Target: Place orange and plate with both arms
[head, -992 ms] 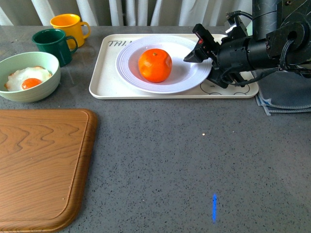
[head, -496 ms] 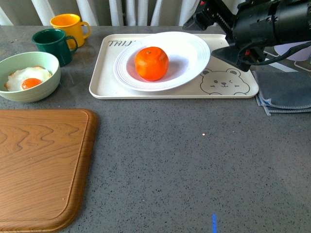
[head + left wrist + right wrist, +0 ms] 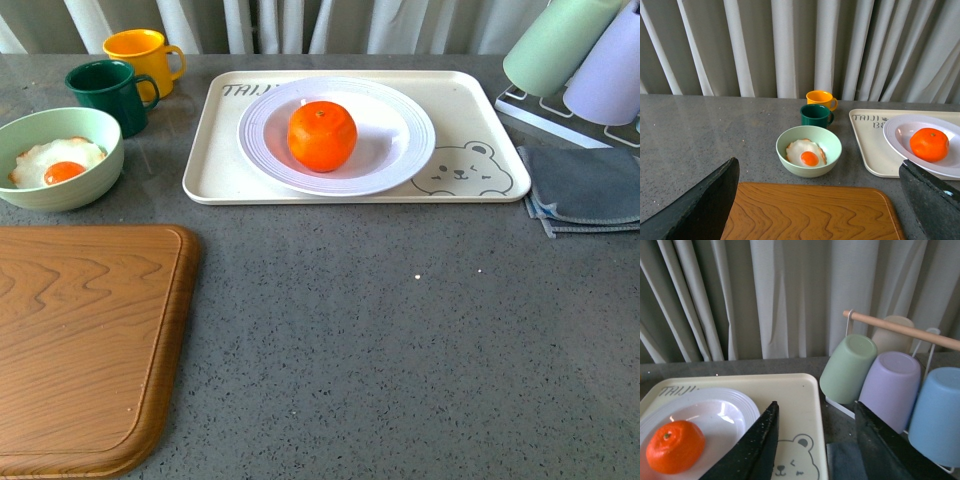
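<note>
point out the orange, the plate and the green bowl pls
orange (image 3: pixel 322 135), front view, middle of the fruit's front face.
plate (image 3: pixel 265 135), front view, ridged rim on its left side.
green bowl (image 3: pixel 70 190), front view, outer wall below the fried egg.

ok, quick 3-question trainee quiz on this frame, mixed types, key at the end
1. True or false: the orange sits in the white plate, which rests on the cream bear tray.
2. What is in the pale green bowl?
A. a fried egg
B. a second orange
C. nothing
3. Fill in: the green mug stands next to the ____ mug.

Key
1. True
2. A
3. yellow

Neither claw appears in the front view; each wrist view shows its own open: left claw, right claw.
</note>
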You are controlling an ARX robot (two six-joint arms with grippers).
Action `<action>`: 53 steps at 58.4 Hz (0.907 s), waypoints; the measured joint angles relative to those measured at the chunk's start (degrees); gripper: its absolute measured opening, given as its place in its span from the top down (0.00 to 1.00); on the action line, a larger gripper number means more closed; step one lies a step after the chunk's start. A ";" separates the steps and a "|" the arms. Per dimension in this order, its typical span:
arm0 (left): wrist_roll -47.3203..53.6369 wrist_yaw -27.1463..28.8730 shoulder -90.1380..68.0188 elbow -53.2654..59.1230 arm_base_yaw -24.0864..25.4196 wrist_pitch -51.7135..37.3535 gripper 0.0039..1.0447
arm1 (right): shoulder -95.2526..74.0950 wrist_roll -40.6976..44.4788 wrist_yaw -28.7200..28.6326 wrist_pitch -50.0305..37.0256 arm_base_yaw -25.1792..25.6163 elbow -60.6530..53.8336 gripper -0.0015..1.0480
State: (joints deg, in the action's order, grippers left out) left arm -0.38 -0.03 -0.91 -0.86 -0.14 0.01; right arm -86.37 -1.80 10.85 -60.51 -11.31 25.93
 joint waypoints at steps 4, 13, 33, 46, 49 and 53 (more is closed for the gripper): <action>0.00 0.00 0.00 0.00 0.00 0.00 0.08 | 2.36 0.37 -0.66 -0.20 1.05 -3.06 0.76; -0.02 0.02 0.00 0.00 0.00 0.00 0.08 | 9.05 1.18 -3.26 -0.07 3.19 -9.68 0.98; -0.02 0.02 0.00 0.00 0.00 0.00 0.08 | 21.07 1.44 -6.51 2.10 6.80 -20.11 0.98; 0.00 0.02 0.00 0.00 0.00 0.00 0.08 | 30.27 1.46 -10.54 8.55 11.08 -22.75 0.98; 0.00 0.00 0.00 0.00 0.00 0.00 0.08 | 32.63 1.46 -10.73 10.38 11.10 -23.32 0.98; 0.00 0.02 0.00 0.00 0.00 0.00 0.08 | 35.45 1.46 -10.73 12.59 11.10 -23.89 0.98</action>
State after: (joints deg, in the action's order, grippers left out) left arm -0.38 -0.01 -0.91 -0.86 -0.14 0.01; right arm -50.92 -0.34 0.12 -47.92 -0.21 2.04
